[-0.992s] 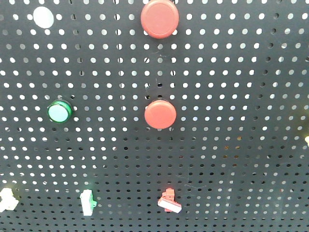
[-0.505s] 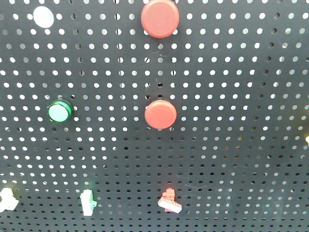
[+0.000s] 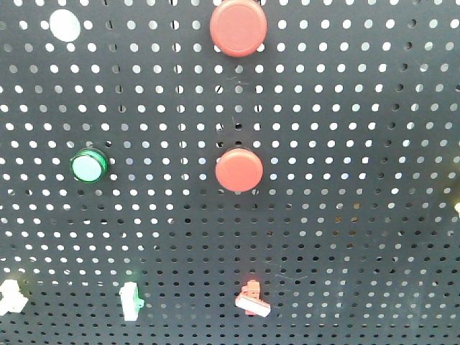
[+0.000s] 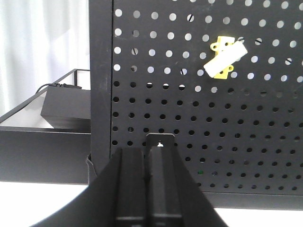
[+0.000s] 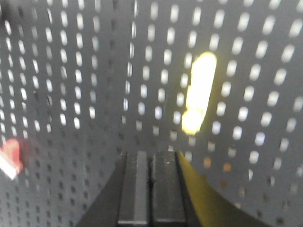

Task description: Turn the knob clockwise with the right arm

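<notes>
A black pegboard point(image 3: 345, 108) fills the front view, and neither gripper shows in it. In the right wrist view a blurred yellow knob point(image 5: 199, 92) with a long handle stands nearly upright on the board. My right gripper point(image 5: 151, 153) is shut with nothing in it, below and slightly left of that knob and apart from it. The left wrist view shows a yellow knob point(image 4: 225, 57) tilted on the board, high and to the right. My left gripper point(image 4: 152, 142) is shut and empty, low near the board's left edge.
On the board sit two red round buttons point(image 3: 238, 27) point(image 3: 238, 169), a green button point(image 3: 89, 167) and a white cap point(image 3: 65, 25). Along the bottom are a white knob point(image 3: 10, 296), a white-green knob point(image 3: 131, 300) and a red knob point(image 3: 251, 300). A black box point(image 4: 64, 109) lies left of the board.
</notes>
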Tool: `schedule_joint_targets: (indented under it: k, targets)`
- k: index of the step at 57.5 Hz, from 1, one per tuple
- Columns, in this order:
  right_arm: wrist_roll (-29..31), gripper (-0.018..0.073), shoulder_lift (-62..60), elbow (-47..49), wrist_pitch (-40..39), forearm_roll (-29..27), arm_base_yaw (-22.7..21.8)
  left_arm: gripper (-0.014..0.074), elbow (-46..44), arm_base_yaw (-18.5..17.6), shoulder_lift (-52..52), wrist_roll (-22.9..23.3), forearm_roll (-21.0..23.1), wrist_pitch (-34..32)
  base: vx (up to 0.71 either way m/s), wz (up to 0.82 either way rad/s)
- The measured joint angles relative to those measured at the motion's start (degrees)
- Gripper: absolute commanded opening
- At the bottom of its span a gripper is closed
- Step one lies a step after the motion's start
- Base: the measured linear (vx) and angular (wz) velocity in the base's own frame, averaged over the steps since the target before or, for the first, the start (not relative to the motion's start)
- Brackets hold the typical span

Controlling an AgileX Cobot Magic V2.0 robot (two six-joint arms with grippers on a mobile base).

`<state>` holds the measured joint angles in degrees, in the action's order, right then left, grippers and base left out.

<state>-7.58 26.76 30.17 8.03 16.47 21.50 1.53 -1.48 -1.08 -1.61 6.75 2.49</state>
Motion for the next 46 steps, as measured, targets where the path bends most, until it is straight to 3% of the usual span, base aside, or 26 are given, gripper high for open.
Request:
schedule_joint_targets:
  k: [10,20,32,46]
  targets:
    - [0.16,-0.0009,-1.02,-1.37,1.54,-1.71,-1.85,-0.0006,0.0,0.0,0.0,0.0,0.0,0.0,0.0,0.0]
    - [1.62,-0.0009,-6.24,-11.59,0.09,-10.02,-11.83,-0.0006,0.0,0.0,0.0,0.0,0.0,0.0,0.0,0.0]
    - [1.67,-0.0009,-15.89,-27.89,-6.89,-11.65,-22.25,-0.0006,0.0,0.0,0.0,0.0,0.0,0.0,0.0,0.0]
    - [1.67,-0.0009,-27.07,-31.89,-6.25,-10.36,-24.65,-0.0006,0.0,0.0,0.0,0.0,0.0,0.0,0.0,0.0]
